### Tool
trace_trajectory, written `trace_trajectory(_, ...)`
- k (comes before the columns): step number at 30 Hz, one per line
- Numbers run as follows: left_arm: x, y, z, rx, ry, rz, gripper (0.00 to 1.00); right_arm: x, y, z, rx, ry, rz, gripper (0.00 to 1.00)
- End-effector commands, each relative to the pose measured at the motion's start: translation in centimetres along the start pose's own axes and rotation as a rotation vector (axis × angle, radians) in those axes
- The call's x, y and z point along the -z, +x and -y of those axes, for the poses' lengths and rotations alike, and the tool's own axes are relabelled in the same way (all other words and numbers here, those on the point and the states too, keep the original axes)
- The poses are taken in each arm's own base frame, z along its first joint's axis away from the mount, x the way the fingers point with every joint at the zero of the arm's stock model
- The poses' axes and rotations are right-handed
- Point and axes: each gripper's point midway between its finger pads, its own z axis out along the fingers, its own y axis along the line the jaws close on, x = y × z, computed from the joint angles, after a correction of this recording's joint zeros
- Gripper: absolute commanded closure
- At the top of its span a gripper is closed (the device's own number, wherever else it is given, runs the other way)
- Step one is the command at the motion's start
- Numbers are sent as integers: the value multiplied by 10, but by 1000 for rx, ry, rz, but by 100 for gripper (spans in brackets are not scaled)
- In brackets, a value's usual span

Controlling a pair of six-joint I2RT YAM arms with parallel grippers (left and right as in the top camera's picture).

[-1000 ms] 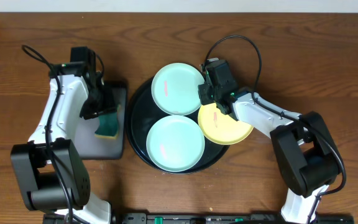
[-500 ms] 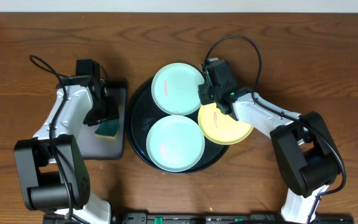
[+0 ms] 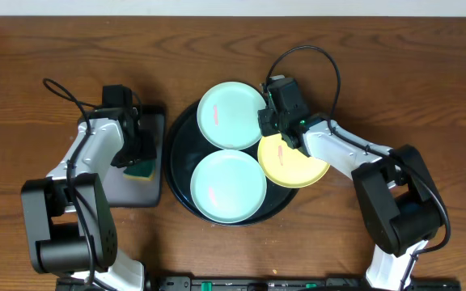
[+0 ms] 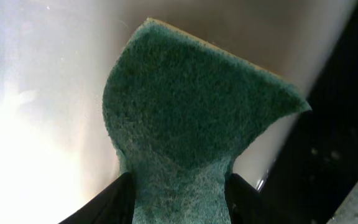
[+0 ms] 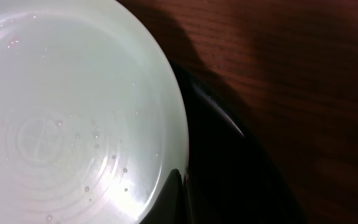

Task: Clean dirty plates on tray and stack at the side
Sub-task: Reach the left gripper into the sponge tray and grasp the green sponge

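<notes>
The round black tray [image 3: 176, 158] holds two mint-blue plates, the far one [image 3: 229, 113] and the near one [image 3: 227, 187], each with a reddish smear. A pale yellow plate [image 3: 296, 164] with a red smear lies over the tray's right rim. My right gripper [image 3: 267, 121] is shut on the right edge of the far mint-blue plate [image 5: 73, 112], its tips [image 5: 180, 186] pinching the rim above the tray [image 5: 229, 124]. My left gripper [image 3: 136, 155] is part open around the green sponge [image 3: 142, 170]; the sponge [image 4: 197, 112] fills the left wrist view between the gripper's [image 4: 179, 199] black fingers.
A smaller rectangular dark tray [image 3: 124, 192] lies left of the round tray, under the sponge. Brown wooden tabletop [image 3: 427, 89] surrounds everything. Cables loop above both arms.
My left arm has moved lower over the rectangular tray with the sponge in it. The right arm and the plates have not moved.
</notes>
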Motion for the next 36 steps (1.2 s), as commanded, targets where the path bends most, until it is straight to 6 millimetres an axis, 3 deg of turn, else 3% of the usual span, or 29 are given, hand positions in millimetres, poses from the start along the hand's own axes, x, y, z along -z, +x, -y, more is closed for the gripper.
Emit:
trace_trajectory(1, -8, 10, -5, -10, -18, -29, 54, -2, 4, -1, 6, 2, -8, 99)
trace_trajectory(16, -23, 22, -8, -10, -19, -34, 56, -2, 4, -1, 6, 2, -8, 99)
trace_trajectory(19, -23, 22, -8, -9, -19, -36, 78, -2, 4, -1, 6, 2, -8, 99)
trace_trajectory(24, -22, 22, -7, -9, -18, -33, 92, -2, 4, -1, 6, 2, -8, 99)
trace_trajectory(26, -20, 22, -7, -10, -18, -32, 93, -2, 4, -1, 6, 2, -8, 99)
trace_trajectory(30, 2, 12, -6, -9, -10, 16, 93, -2, 4, -1, 6, 2, -8, 99)
trace_trajectory(36, 62, -12, -2, -6, 25, 223, 93, -2, 4, -1, 6, 2, -8, 99)
